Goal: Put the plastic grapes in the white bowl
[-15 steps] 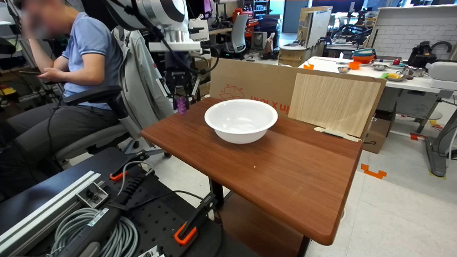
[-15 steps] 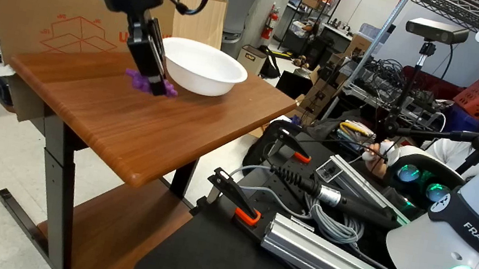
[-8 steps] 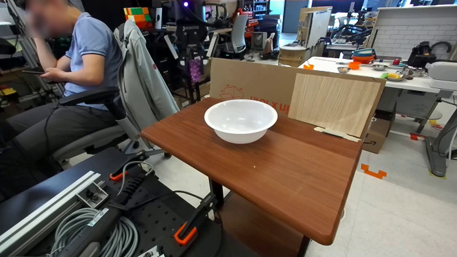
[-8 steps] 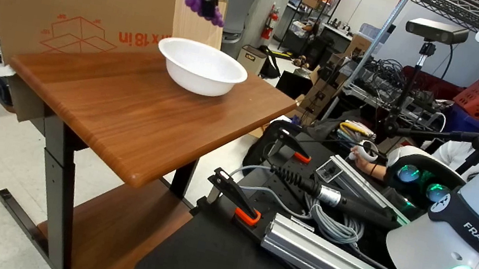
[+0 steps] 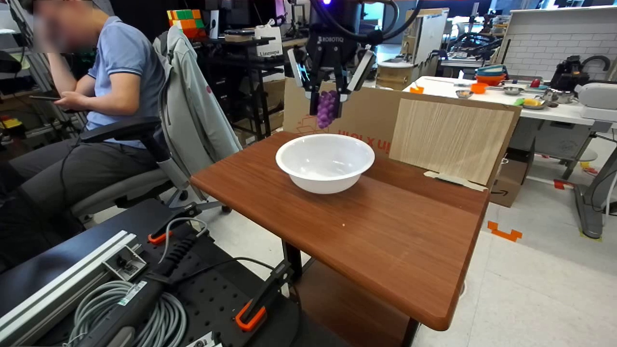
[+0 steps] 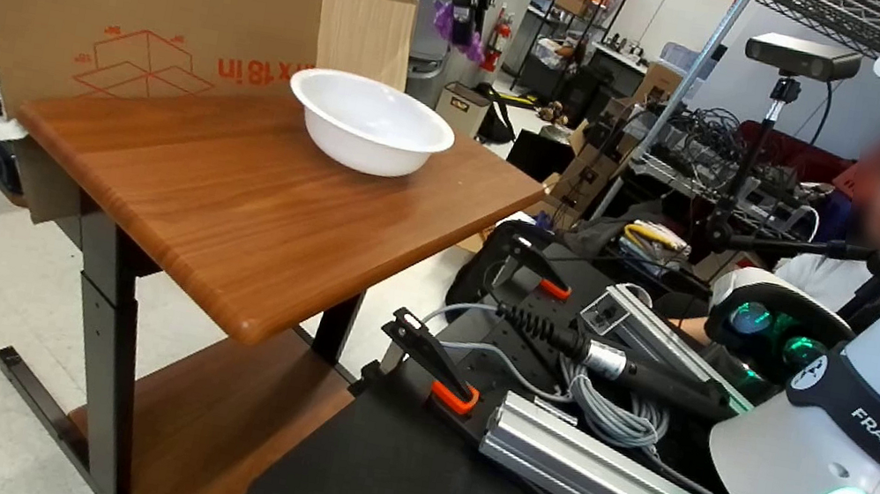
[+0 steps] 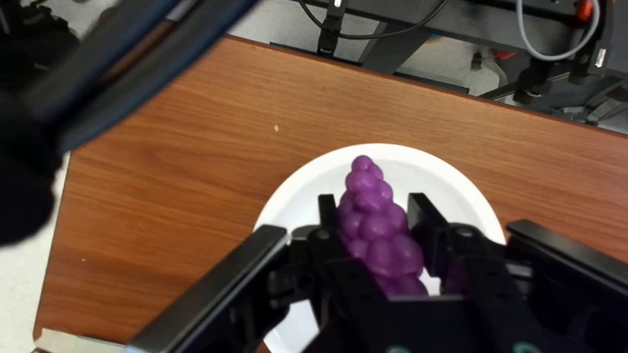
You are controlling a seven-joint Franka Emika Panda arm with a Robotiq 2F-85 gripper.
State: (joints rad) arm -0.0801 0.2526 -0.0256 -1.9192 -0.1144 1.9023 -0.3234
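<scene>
The plastic grapes (image 5: 327,111) are a glossy purple lumpy cluster. They hang in the air between the black fingers of my gripper (image 5: 326,102), which is shut on them. The white bowl (image 5: 325,180) stands upright on the brown table and shows no contents. In an exterior view the grapes (image 6: 471,45) are higher than the bowl (image 6: 367,147), up and to its right in the picture. In the wrist view the grapes (image 7: 377,226) show against the inside of the bowl (image 7: 287,191), with the fingers of my gripper (image 7: 372,211) on both sides of them.
A cardboard sheet (image 5: 359,108) with a wood-patterned panel (image 5: 450,140) stands along the table's far edge. The brown table (image 5: 385,231) bears the bowl. A black bench with clamps and cables (image 6: 405,456) lies beside it. A seated person (image 5: 115,72) is beyond the table.
My gripper has lifted the grapes from low beside the bowl and carried them across to over the bowl. It has kept hold of them. The bowl has not moved.
</scene>
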